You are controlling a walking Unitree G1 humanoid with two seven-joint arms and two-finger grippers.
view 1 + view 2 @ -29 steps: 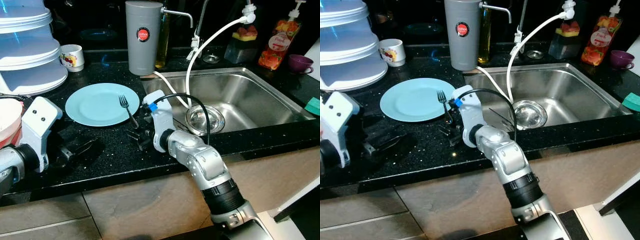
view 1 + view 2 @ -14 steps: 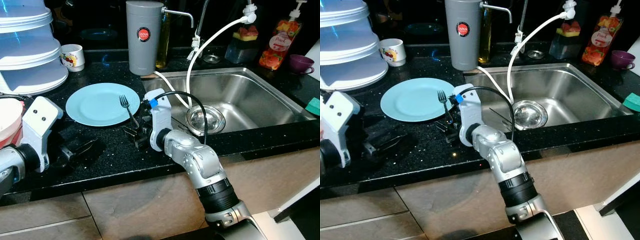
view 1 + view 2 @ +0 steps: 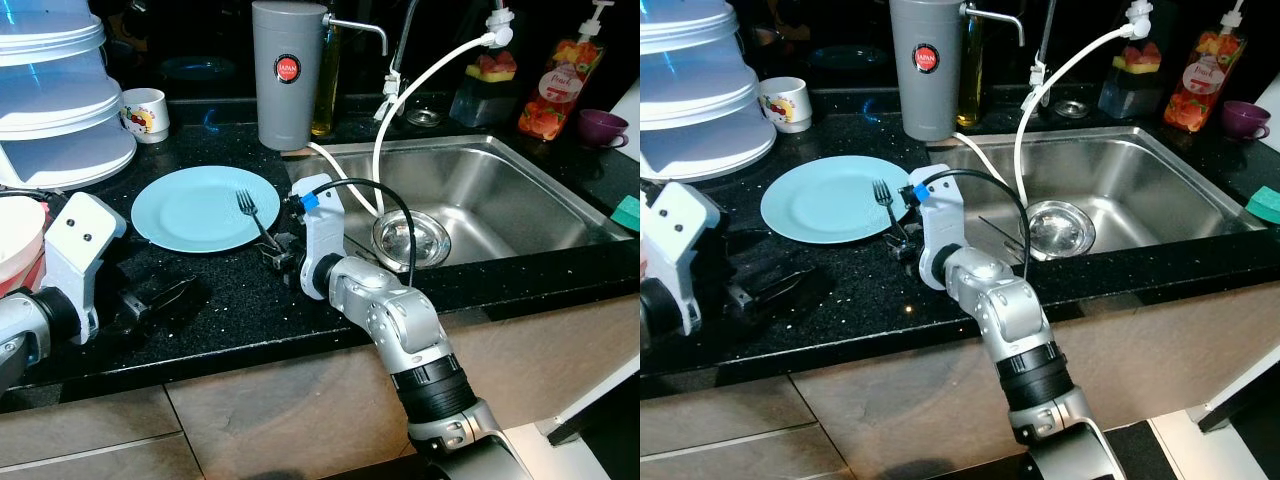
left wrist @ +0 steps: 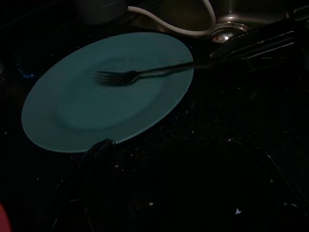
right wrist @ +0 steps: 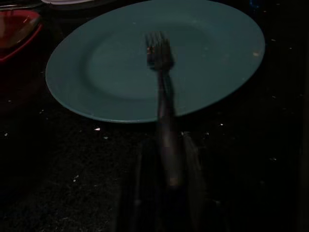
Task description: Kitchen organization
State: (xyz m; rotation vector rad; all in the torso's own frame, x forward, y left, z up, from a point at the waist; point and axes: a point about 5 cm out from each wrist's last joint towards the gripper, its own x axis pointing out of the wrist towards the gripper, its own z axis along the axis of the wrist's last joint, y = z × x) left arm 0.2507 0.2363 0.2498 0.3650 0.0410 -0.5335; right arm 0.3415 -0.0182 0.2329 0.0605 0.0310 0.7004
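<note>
On a black speckled counter [image 3: 220, 290], a steel sink [image 3: 500, 190] sits to the right of a light blue plate [image 3: 195, 210]. Left of the plate, the left gripper [image 3: 160, 298] hovers above the counter, fingers slightly apart. At the plate's right edge, the right gripper [image 3: 275, 252] is clamped on the handle of a fork [image 3: 252, 215], whose tines lie over the plate.
</note>
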